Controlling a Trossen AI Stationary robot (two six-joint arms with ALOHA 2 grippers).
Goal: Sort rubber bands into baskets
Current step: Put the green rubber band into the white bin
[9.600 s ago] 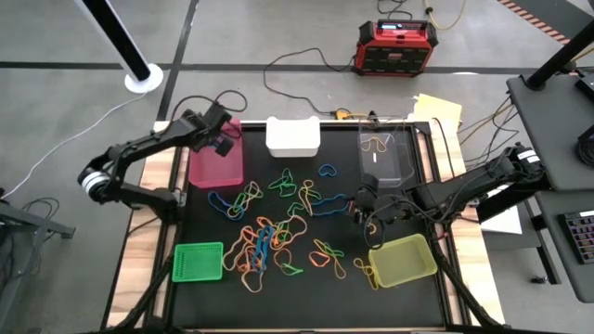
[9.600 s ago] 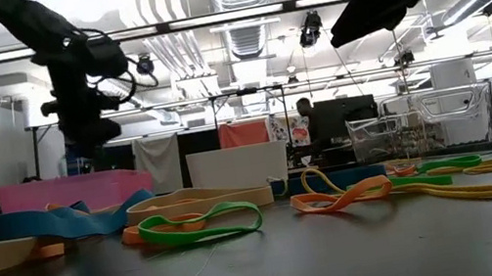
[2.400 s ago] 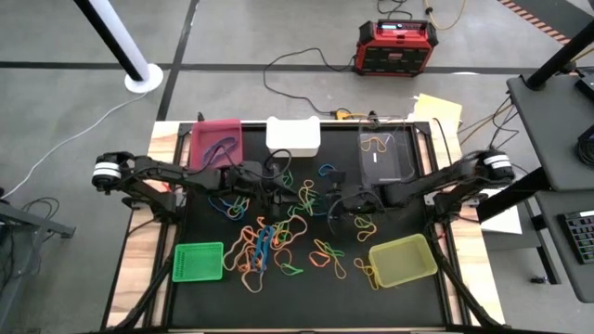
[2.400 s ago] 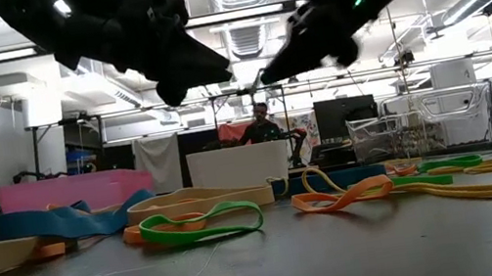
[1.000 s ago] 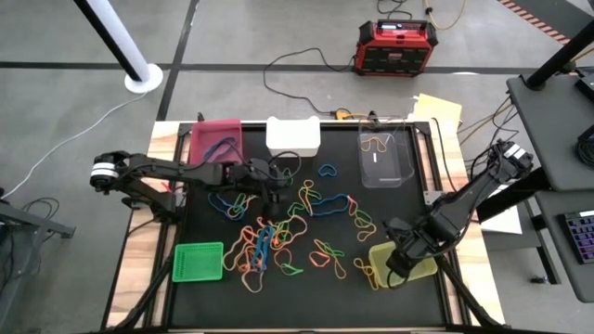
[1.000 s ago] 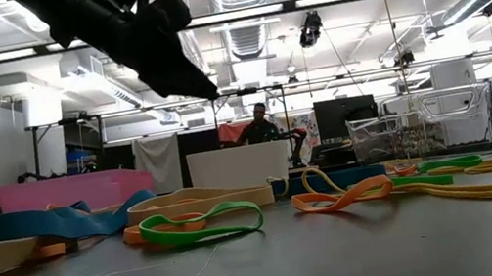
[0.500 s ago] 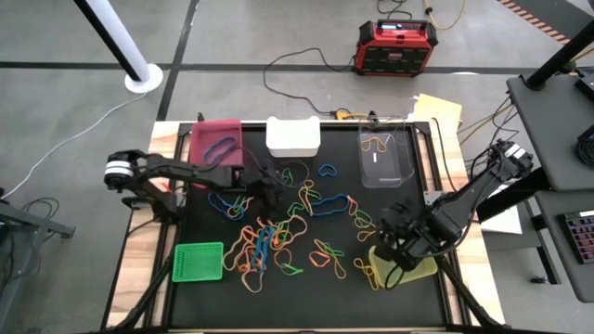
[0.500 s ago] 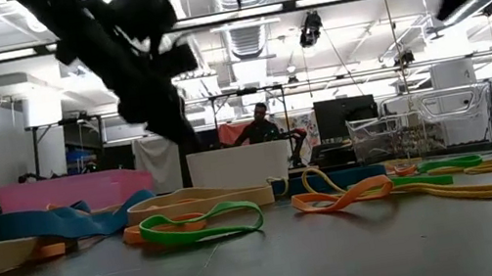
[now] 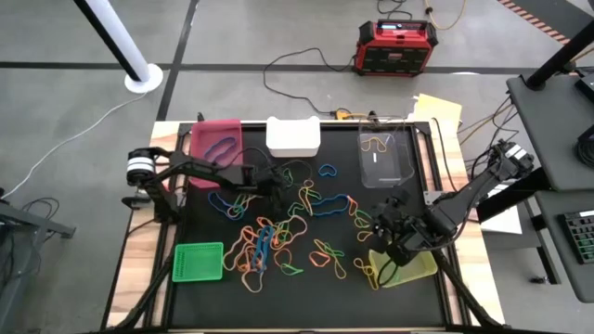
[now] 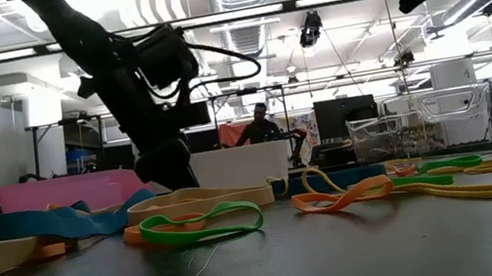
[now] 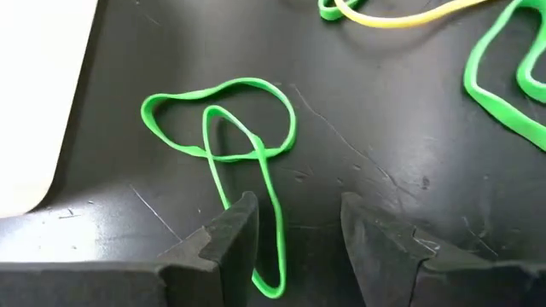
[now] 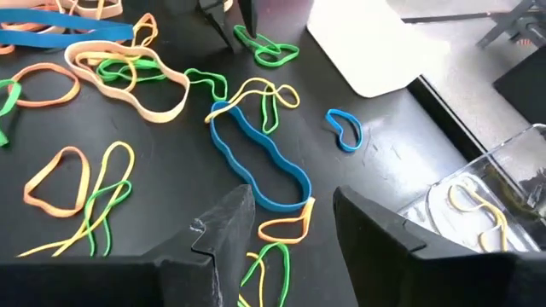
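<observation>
Twisted green rubber band (image 11: 229, 145) lying flat on the black surface (image 11: 409, 153), centre frame beside the white basket (image 9: 293, 135), straddled by left hand (image 11: 294, 247) with fingers apart. Right hand (image 9: 382, 225) lower right over the yellow-green basket (image 9: 408, 264), fingers apart, empty.

Yellow-green basket (image 9: 415, 264) partly hidden under the right arm; white basket (image 11: 34, 102) edge-cropped.

Scratched matt black table (image 11: 401, 170), smooth rubber bands (image 11: 247, 145), clear glossy plastic basket (image 9: 384, 160)
</observation>
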